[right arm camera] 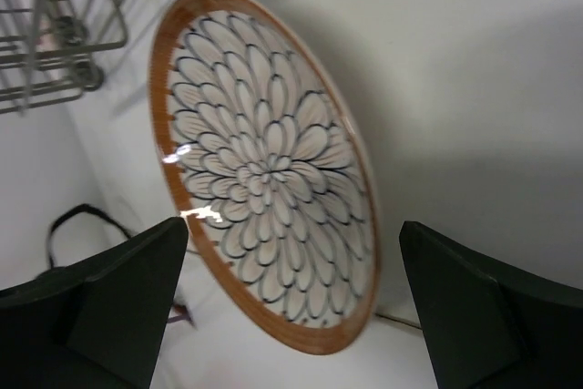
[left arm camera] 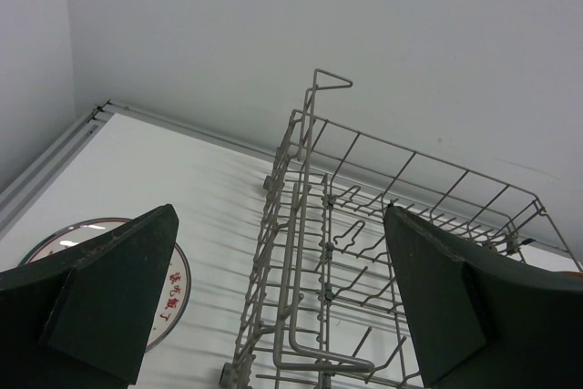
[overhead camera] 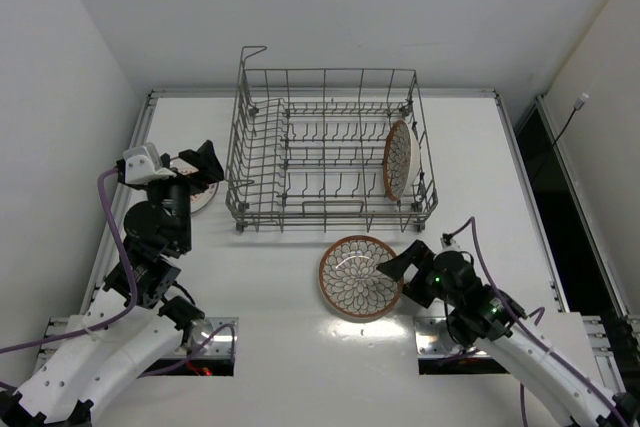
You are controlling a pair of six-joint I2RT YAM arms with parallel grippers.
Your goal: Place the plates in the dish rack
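Observation:
The dish rack [overhead camera: 330, 147] stands at the back middle of the table. The white lattice plate [overhead camera: 398, 160] stands upright in its right end. The brown-rimmed petal plate [overhead camera: 356, 277] lies flat on the table in front of the rack. My right gripper [overhead camera: 398, 265] is open and empty at its right rim; the right wrist view shows the plate [right arm camera: 269, 170] between and beyond the fingertips [right arm camera: 118, 307]. The white plate with orange design [overhead camera: 205, 197] lies left of the rack, partly hidden by my open, empty left gripper [overhead camera: 200, 172] above it; it also shows in the left wrist view [left arm camera: 175, 287].
The rack's left wall and raised corner handle [left arm camera: 319, 88] lie straight ahead of the left gripper [left arm camera: 278, 302]. A rack corner [right arm camera: 55, 25] shows in the right wrist view. White walls close in the table on three sides. Purple cables trail from both arms.

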